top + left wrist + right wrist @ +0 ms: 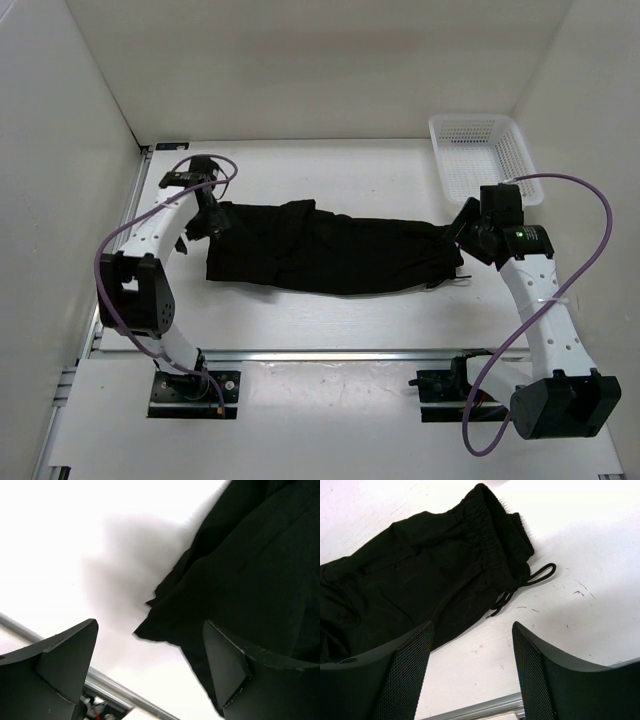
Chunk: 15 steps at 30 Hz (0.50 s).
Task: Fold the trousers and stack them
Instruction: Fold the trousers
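The trousers [330, 255] are lying in a long band across the middle of the table [330, 330], waist end to the right, with the cord [540, 575] trailing onto the bare top. The left gripper [150, 625] is hovering at the cloth's left end, fingers spread wide and holding nothing. One finger [235, 670] seems to be over the cloth, though contact is unclear. The right gripper [472, 626] is hanging by the waist end, fingers spread, empty. A basket [485, 155] is sitting at the far right corner.
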{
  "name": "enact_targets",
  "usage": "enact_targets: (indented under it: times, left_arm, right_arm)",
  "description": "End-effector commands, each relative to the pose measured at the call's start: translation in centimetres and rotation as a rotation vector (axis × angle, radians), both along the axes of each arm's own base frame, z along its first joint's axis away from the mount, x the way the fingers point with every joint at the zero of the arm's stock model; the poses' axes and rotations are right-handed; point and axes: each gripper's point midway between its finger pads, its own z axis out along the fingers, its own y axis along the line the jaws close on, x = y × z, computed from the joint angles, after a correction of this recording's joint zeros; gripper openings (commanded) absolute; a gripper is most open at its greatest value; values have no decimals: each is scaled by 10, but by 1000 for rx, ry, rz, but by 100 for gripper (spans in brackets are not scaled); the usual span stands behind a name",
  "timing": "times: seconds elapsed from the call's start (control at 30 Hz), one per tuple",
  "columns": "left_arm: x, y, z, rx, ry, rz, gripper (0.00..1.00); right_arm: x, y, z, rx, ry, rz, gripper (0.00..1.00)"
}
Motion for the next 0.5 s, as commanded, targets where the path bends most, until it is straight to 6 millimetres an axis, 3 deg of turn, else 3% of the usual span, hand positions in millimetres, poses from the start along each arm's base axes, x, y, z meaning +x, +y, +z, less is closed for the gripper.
enact_targets:
  times: [0.0, 0.13, 0.3, 0.37, 0.4, 0.47]
  left_arm:
    - [13, -15, -22, -137, -6, -54, 97]
    - [17, -1, -42, -212, 0, -60, 95]
    - [23, -22, -56, -334, 21, -145, 81]
    - [26, -27, -54, -324, 16, -165, 70]
    - [27, -28, -44, -323, -14, -170, 55]
    - [25, -29, -35, -330, -31, -176, 38]
  right_arm:
    - [6, 3, 5, 11, -31, 27, 70]
    - [6, 3, 5, 5, -31, 33, 71]
    - [6, 0, 5, 5, -31, 24, 71]
    - [7, 0, 2, 5, -21, 24, 71]
    - [7, 0, 2, 5, -21, 24, 72]
    - [8, 1, 6, 5, -31, 24, 72]
